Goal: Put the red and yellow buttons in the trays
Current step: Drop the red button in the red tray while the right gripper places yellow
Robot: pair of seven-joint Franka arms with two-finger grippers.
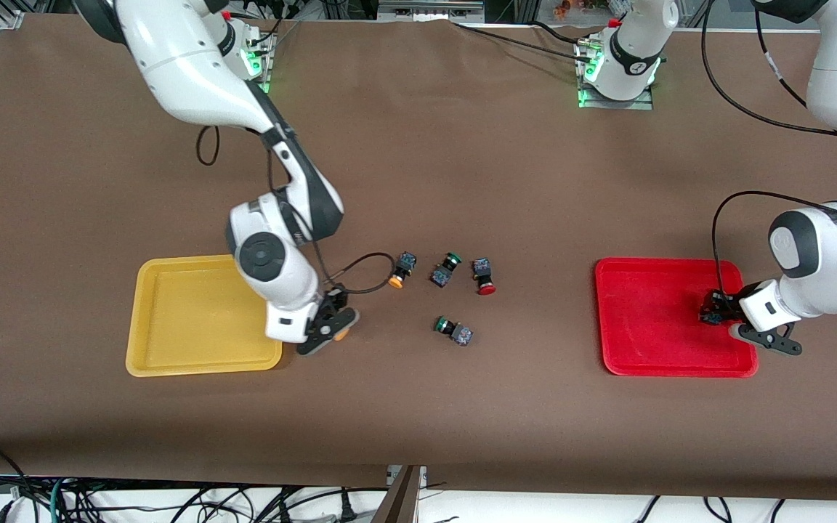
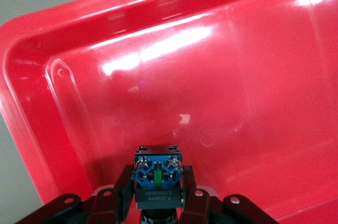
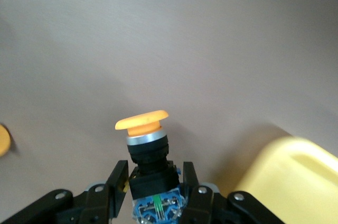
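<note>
My right gripper is shut on a yellow button. It holds it over the table beside the yellow tray, at the edge toward the loose buttons. The orange cap sticks out past the fingers. My left gripper is low over the red tray. It is shut on a button with a blue base; its cap is hidden. A second yellow button and a red button lie on the table between the trays.
Two green-capped buttons lie among the loose ones, one between the yellow and red buttons, one nearer the front camera. A black cable loops from the right wrist over the table by the loose yellow button. The yellow tray holds nothing.
</note>
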